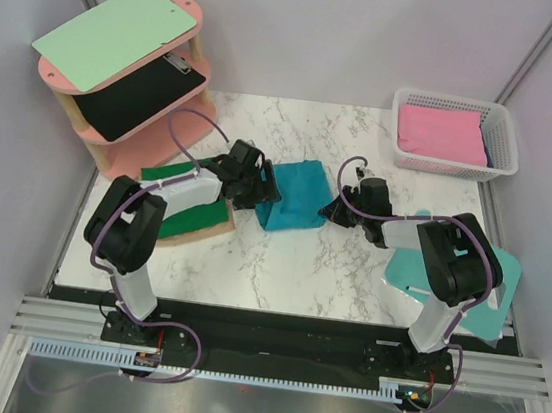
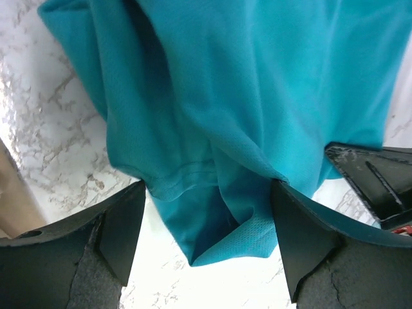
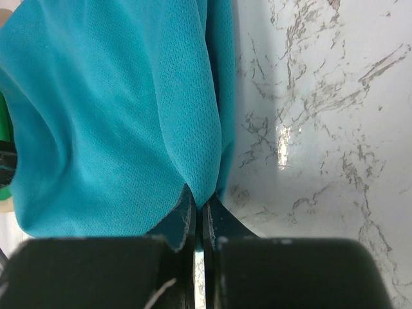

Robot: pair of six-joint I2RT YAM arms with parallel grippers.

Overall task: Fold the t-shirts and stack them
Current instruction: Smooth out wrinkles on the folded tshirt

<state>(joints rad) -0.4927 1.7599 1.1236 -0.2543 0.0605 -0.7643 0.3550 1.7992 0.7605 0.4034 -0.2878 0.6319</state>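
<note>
Overhead, teal t-shirt [image 1: 297, 197] is seen bunched mid-desk [image 1: 299, 265], btwn left pincer [image 1: 255, 196] and right pincer [image 1: 336, 212]. L wrist cam: fingers [image 2: 122, 225] are spread, cloth lying btwn them. R wrist cam: cloth edge is pinched by pressed-together fingers [image 3: 177, 222].

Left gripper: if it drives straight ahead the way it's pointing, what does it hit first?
The teal-blue t-shirt: its bunched hem sits between the open fingers of the left gripper, so contact is probably near-immediate. The right gripper, pinching the far side, lies beyond.
</note>
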